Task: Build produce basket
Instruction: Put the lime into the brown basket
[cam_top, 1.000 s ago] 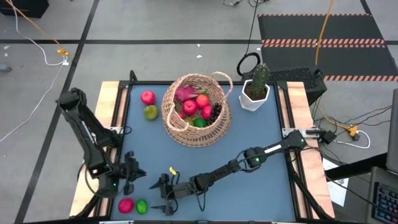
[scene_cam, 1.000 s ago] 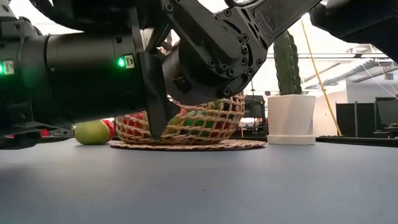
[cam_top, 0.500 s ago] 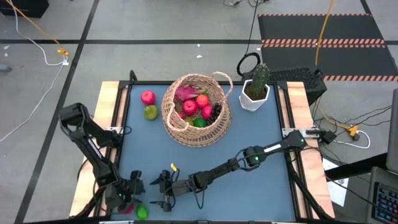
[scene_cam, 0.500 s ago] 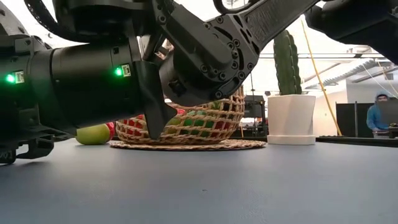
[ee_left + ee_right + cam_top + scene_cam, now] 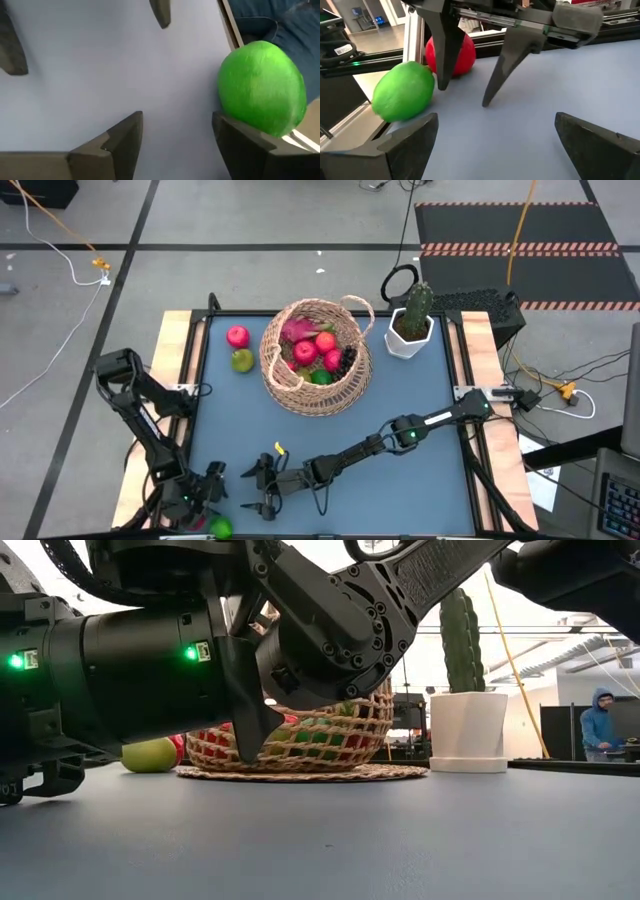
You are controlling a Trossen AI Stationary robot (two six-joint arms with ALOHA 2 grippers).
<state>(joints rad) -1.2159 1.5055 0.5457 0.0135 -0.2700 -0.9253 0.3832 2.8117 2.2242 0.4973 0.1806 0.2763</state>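
My left pincer (image 5: 200,498) has just spread apart at the bottom left, empty beside the lime (image 5: 221,528). The lime rolled to the table edge. The basket (image 5: 316,356) waits up top. My right pincer (image 5: 262,490) is wide open.

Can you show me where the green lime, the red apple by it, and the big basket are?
green lime (image 5: 402,98): right wrist view, middle of its round side.
red apple (image 5: 462,57): right wrist view, its right half, beside the dark finger.
basket (image 5: 352,376): high view, woven wall on its right side.
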